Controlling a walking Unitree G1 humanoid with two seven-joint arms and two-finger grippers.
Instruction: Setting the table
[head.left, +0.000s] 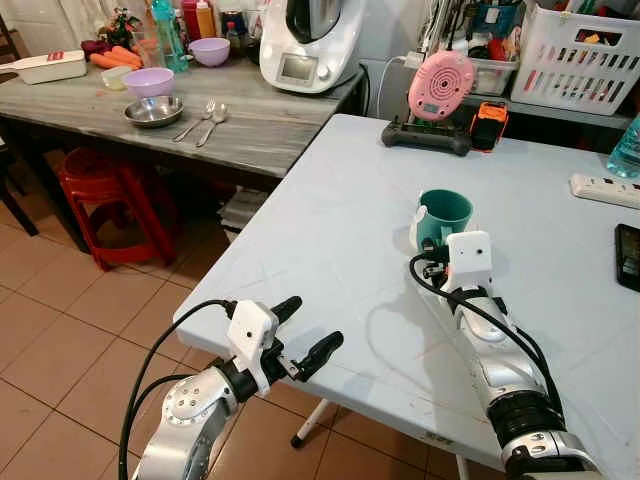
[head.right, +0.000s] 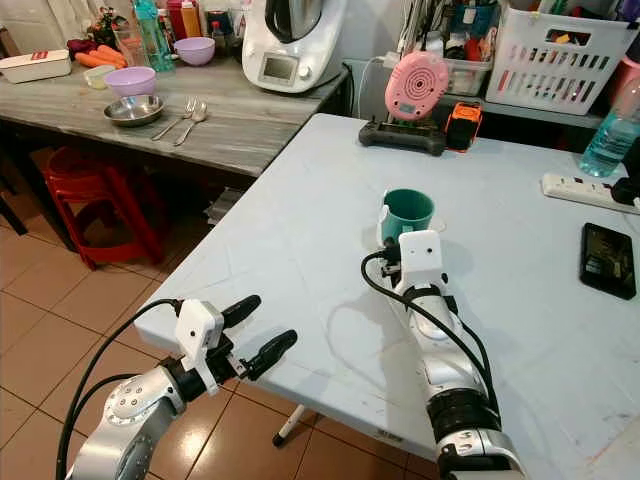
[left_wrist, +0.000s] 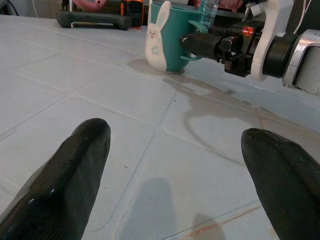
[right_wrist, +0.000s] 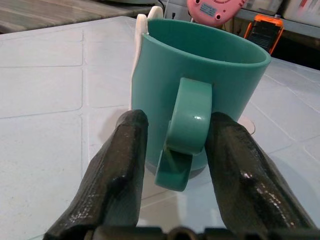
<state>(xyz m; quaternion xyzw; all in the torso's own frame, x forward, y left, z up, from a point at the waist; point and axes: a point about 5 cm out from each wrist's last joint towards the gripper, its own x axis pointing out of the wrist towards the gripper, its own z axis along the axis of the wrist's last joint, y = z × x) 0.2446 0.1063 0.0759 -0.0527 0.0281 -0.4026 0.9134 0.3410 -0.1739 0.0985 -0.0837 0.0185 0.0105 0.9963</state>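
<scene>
- teal mug (right_wrist: 200, 75), smooth and round with a white bunny figure on its side, stands upright on the pale, faintly scuffed worktop (head.left: 330, 230)
- right gripper (right_wrist: 175, 150): matte black fingers bracket the mug's loop handle, still open around it
- left gripper (head.left: 305, 335) hangs at the worktop's near edge, its fingers spread wide, holding nothing

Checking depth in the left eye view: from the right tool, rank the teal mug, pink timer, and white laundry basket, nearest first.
1. Teal mug, its handle between the right tool's fingers.
2. Pink timer, beyond the mug at the table's far edge.
3. White basket, farthest, back right.
</scene>
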